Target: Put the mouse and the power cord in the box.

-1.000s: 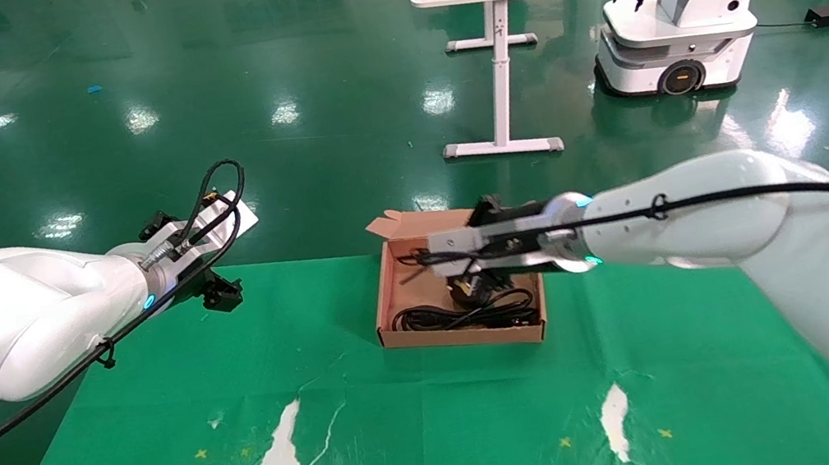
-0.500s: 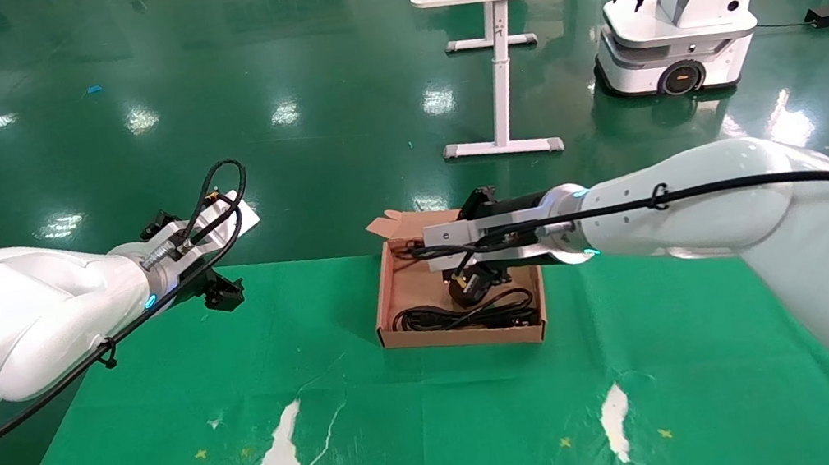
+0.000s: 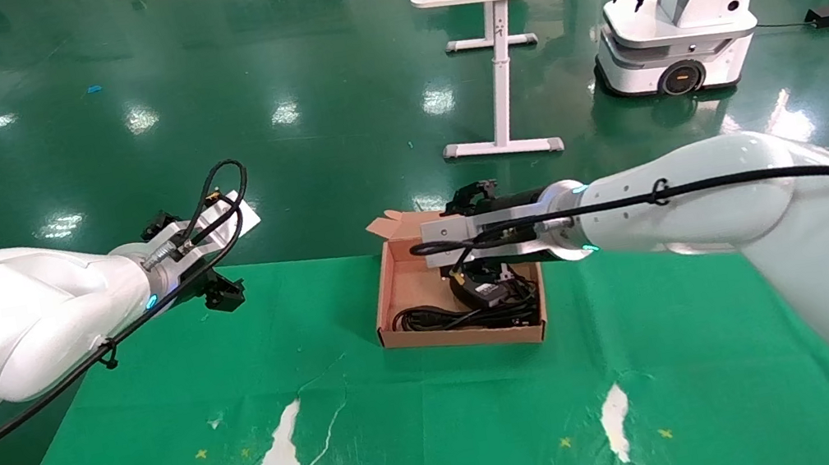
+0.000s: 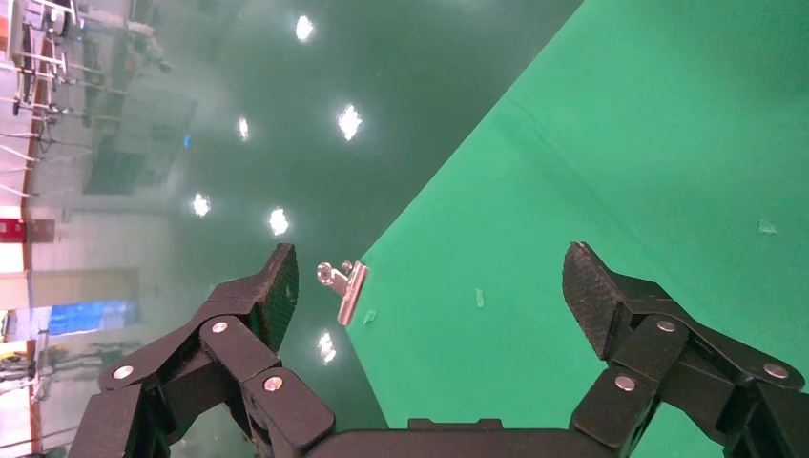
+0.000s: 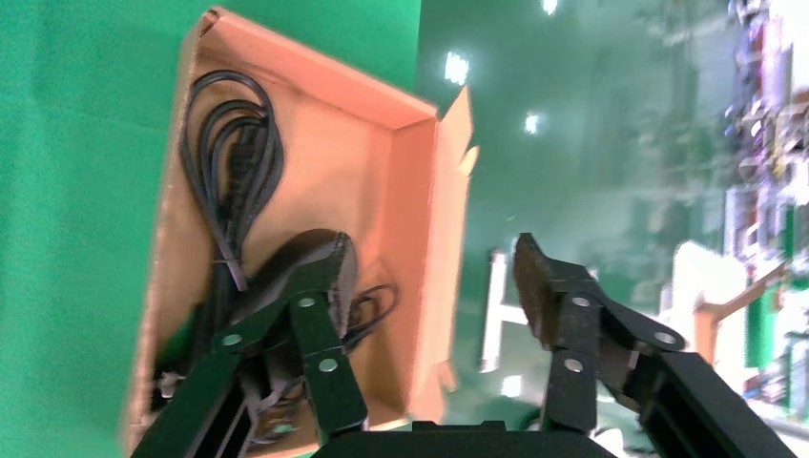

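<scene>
Since the earlier frame, the right tool has opened above the box, leaving the cord inside. Left wrist: left tool spread wide, empty. Right wrist: fingers spread, empty; mouse inside the box.

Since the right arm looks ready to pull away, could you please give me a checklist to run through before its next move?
1. Right gripper open, holding nothing: ok.
2. Thick black coiled power cord inside the shallow brown cardboard box: ok.
3. Small black oval mouse inside the box: ok, it lies on the floor beside the cord.
4. Thin mouse cable fully inside the box walls: cannot tell, the right gripper covers part of it.
5. Nothing snagged on the right gripper's fingers: cannot tell, one finger overlaps the mouse in the right wrist view.
6. Left gripper open, parked over the green cloth's edge, away from the box: ok.
</scene>
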You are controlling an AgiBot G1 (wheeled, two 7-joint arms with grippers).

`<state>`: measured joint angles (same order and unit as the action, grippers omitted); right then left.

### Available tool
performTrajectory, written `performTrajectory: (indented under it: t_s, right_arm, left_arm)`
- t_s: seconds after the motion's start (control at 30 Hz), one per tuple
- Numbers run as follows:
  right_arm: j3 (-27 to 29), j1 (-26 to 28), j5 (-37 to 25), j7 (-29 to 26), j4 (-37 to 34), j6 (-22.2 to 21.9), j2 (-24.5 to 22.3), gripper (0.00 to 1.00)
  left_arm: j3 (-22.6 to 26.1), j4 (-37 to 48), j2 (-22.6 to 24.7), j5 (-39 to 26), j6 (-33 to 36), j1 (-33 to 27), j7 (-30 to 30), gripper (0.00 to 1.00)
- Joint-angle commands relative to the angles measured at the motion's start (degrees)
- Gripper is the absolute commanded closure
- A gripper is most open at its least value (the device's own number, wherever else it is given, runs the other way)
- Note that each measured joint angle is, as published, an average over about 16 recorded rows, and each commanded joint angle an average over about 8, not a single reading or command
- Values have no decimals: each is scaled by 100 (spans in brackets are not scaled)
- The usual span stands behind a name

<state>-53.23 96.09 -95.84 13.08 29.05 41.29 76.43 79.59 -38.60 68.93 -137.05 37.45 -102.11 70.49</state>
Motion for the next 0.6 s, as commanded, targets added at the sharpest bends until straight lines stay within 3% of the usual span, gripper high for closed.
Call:
performTrajectory:
  t_s: [0.03, 0.6]
  right_arm:
    - [44, -38, 60, -27, 53, 52, -47, 0]
    - [1146, -1061, 1659, -733, 1371, 1366, -1273, 0]
  left_arm:
    - [0, 0, 0, 0, 0, 0, 0, 0]
    - [0, 0, 0, 0, 0, 0, 0, 0]
